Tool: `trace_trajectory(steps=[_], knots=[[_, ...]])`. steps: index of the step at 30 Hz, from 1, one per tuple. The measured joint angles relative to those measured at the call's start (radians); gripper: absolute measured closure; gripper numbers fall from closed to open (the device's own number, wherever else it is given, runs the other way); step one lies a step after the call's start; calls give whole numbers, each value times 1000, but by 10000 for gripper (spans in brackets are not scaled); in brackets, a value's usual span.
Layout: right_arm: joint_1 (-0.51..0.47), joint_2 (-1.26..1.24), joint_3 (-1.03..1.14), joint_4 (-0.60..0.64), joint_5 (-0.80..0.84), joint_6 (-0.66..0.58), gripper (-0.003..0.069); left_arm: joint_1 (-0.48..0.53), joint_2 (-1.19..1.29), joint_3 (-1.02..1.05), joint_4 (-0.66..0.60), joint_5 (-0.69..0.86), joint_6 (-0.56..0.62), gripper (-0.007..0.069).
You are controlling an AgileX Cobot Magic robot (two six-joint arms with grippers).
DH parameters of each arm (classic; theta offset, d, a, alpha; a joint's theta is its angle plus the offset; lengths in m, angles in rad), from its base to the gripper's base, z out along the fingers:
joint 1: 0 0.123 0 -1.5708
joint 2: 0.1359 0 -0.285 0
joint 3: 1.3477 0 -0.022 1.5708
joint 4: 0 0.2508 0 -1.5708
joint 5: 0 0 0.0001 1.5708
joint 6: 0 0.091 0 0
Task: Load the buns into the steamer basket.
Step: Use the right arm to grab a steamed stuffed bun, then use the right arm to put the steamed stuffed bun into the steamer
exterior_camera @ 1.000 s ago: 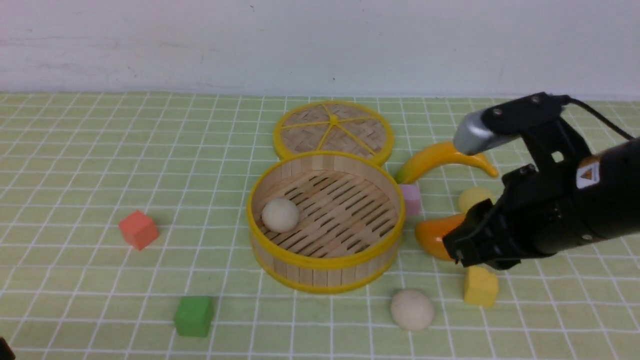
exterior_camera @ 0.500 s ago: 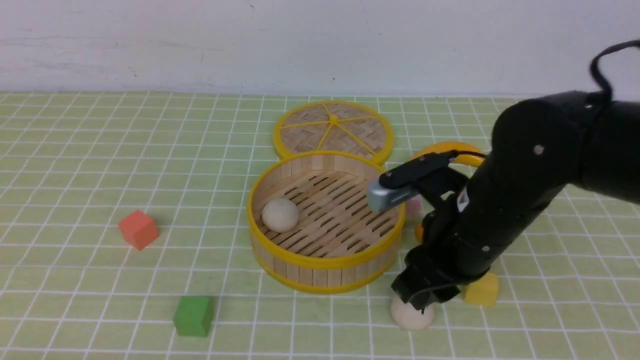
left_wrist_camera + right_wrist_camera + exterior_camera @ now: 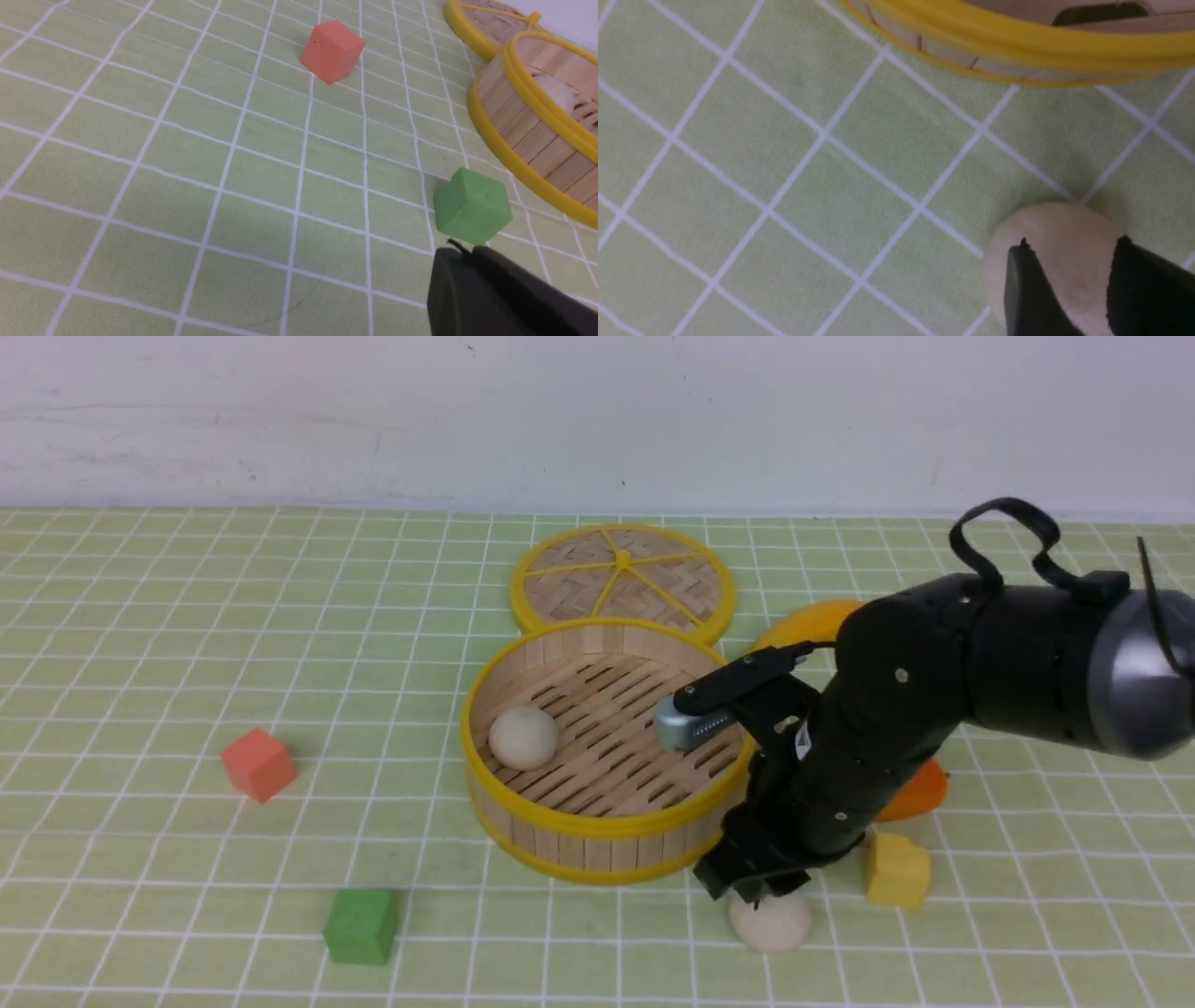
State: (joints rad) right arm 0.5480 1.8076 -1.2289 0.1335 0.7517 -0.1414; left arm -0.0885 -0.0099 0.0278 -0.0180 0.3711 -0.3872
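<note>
Steamer basket [image 3: 607, 826] holding one beige bun [image 3: 524, 737], right pincer [image 3: 758, 891] parted over second bun [image 3: 771, 924] outside, left pincer [image 3: 460, 266] unclear

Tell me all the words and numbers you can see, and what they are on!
No words or numbers can be read anywhere.
The small sticker on the robot arm is too small and blurred to read.
On the red block, green block, yellow block, basket and lid, no writing shows.
</note>
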Motion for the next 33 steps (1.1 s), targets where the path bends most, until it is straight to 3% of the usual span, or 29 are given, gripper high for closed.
trace_trajectory(steps=[16,20,23,33], knots=[[0,39,0,-65,37,78,435,0,0,0,0,0,0,591],[0,39,-1,-58,42,78,531,0,0,0,0,0,0,587],[0,39,-2,-49,48,79,643,0,0,0,0,0,0,585],[0,-2,-183,-35,175,79,659,0,0,0,0,1,0,573]])
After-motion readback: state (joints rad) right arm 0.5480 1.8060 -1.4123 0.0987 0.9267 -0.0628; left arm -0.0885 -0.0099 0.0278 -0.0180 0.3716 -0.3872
